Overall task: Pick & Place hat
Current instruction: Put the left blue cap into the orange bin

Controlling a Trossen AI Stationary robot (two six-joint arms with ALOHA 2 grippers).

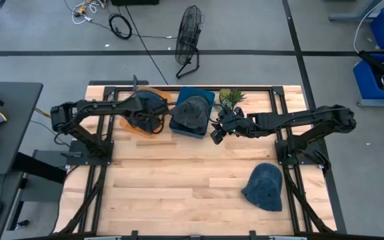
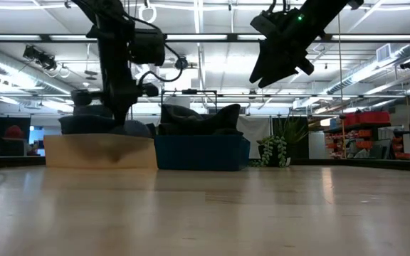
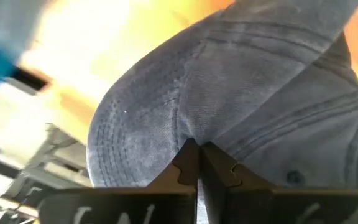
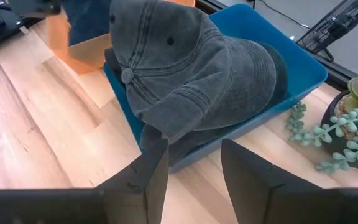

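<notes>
Hats: in the high view, one faded blue denim cap (image 1: 265, 187) lies alone near the right arm's base. Left wrist view: left gripper (image 3: 197, 163) pinches a grey cap (image 3: 229, 93). Right wrist view: right gripper (image 4: 194, 165) gapes empty beside the blue plastic bin (image 4: 291, 74).

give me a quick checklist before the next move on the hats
1. Left gripper grip: jaws closed with grey hat fabric pinched between them, over the tan box. ok
2. Right gripper state: jaws open, empty, beside the blue bin. ok
3. Hat in blue bin: sits inside but bulges above the rim. ok
4. Blue hat left on the table, clear of both arms. ok
5. Succulent plant stands close to the right gripper's path: risk of a knock. not ok
6. Whether the left arm's hat is fully inside the tan box: cannot tell
</notes>
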